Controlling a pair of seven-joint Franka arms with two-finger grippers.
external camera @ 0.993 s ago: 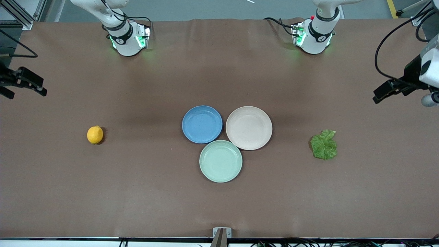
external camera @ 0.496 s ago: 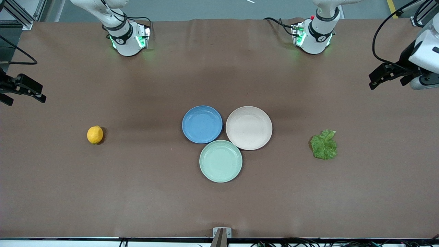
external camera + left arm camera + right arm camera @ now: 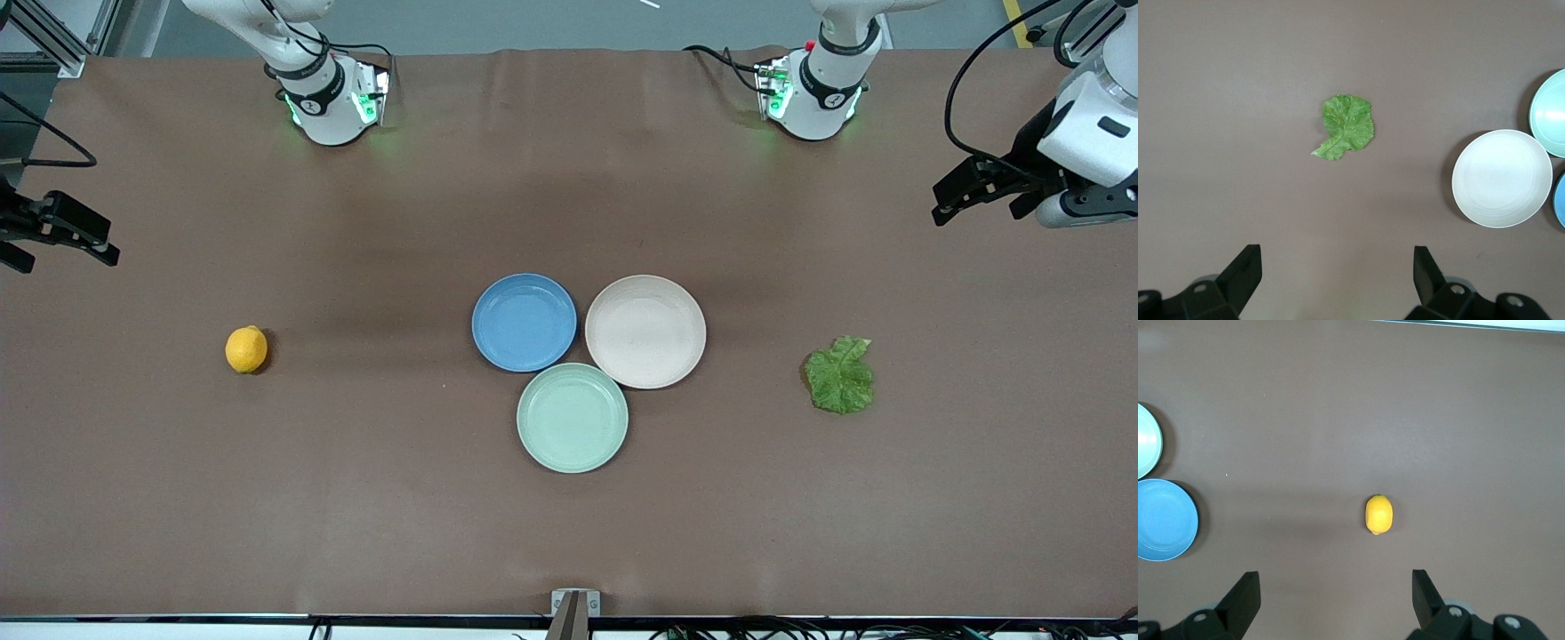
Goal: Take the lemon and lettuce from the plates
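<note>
The lemon point(image 3: 246, 349) lies on the bare table toward the right arm's end, apart from the plates; it also shows in the right wrist view point(image 3: 1379, 514). The lettuce point(image 3: 839, 375) lies flat on the table toward the left arm's end and shows in the left wrist view point(image 3: 1345, 125). The blue plate point(image 3: 524, 322) and the beige plate point(image 3: 645, 331) sit side by side mid-table, both empty. My left gripper point(image 3: 976, 213) point(image 3: 1335, 257) is open and empty over bare table at its end. My right gripper point(image 3: 67, 260) point(image 3: 1334, 580) is open and empty over the table's edge.
An empty mint-green plate point(image 3: 573, 417) touches both other plates, nearer to the front camera. Brown table cover point(image 3: 356, 498) spreads all round. The arm bases point(image 3: 329, 98) point(image 3: 813, 93) stand along the edge farthest from the front camera.
My left gripper has risen and swung toward its base and the table's middle. My right gripper shifted slightly, then held still. The lemon, lettuce and plates have not moved.
</note>
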